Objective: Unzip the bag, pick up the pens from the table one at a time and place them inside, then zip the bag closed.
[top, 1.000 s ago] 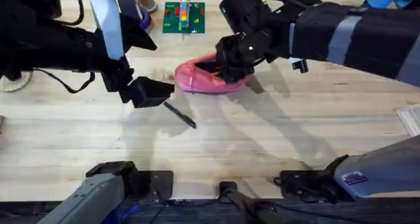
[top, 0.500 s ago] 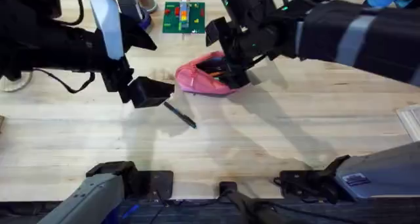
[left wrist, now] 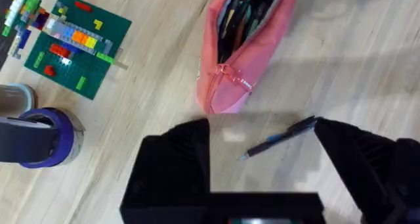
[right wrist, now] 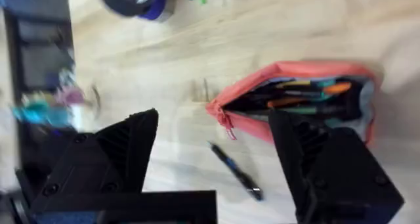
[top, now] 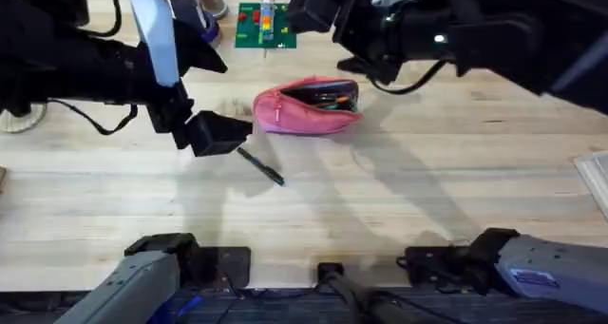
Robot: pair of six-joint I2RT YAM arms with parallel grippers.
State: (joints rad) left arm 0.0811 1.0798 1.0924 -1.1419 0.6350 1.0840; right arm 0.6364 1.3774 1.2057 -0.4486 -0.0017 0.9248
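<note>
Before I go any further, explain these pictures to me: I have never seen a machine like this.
Two robot arms work at a light wooden table. One picture looks down from above; the other two come from cameras on each arm's wrist. On the table lies an oblong pink fabric pouch, unzipped, with pens showing inside. One slim dark pen lies loose beside it. The left claw hangs open high up, off to the side of that pen, holding nothing. The right claw is open and empty too, lifted above the pouch. At the far edge sit a green toy brick plate and a blue tape roll.
</note>
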